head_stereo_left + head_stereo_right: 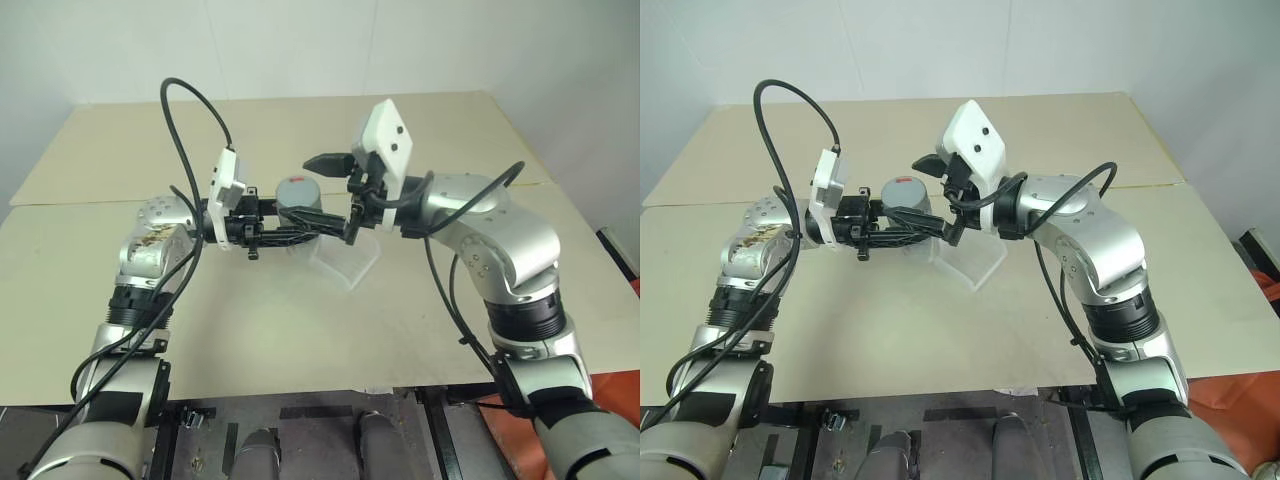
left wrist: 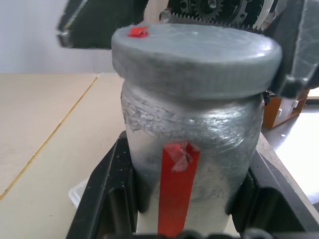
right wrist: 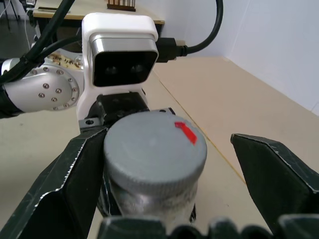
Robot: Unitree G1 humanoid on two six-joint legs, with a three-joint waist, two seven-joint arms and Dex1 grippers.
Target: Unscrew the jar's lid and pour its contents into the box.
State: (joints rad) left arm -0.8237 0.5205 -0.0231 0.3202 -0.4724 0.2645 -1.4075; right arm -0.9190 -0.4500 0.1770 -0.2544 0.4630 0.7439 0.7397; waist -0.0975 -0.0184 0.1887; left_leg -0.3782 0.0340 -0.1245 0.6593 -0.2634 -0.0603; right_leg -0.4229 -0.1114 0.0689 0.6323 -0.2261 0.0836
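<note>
My left gripper (image 1: 308, 224) is shut on the jar (image 2: 192, 144), a silvery-grey cylinder with a red strip down its side. It holds the jar upright above the table. The round grey lid (image 3: 152, 147) sits on the jar and bears a small red mark. My right gripper (image 3: 169, 154) is open and comes in level from the other side. Its black fingers (image 3: 271, 169) stand on either side of the lid, one close against it and the other clear of it. The clear plastic box (image 1: 345, 262) rests on the table just below and to the right of the jar. The contents are hidden inside the jar.
The beige table (image 1: 260, 320) is made of boards with a seam running across it. Its front edge lies near me, and a white wall rises behind it. Black cables loop over both wrists. An orange object (image 1: 1240, 400) sits on the floor at the right.
</note>
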